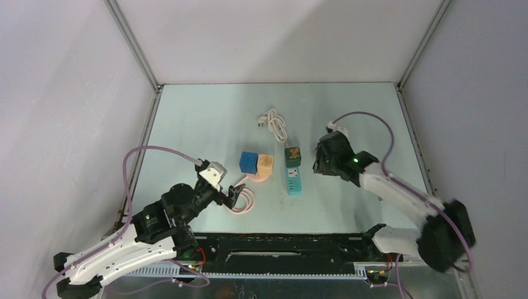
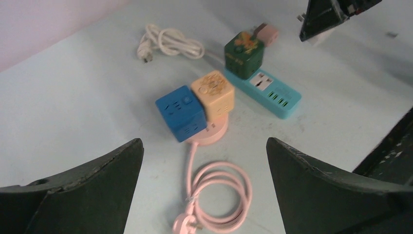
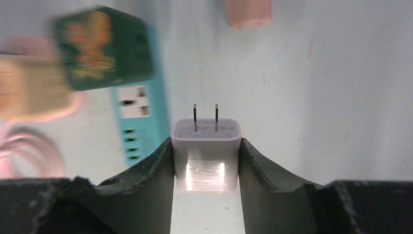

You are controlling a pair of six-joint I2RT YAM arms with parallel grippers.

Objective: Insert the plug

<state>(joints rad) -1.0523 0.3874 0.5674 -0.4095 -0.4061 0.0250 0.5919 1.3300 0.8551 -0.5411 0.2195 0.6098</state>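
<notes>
Right wrist: right gripper [image 3: 206, 146] clamps white plug [image 3: 207, 163] by its flat sides, prongs forward, near teal power strip [image 3: 134, 119]; light, rigid, glossy so likely slippery, side grip suits; left gripper [image 2: 204, 142] wide open, empty.

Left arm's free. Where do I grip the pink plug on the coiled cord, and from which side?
Probably the body of the pink plug, fingers either side of it, coming down from above: it lies flat on the table beside the coiled cord, so a sideways approach could snag the loop. The left gripper is open and facing it.
</notes>
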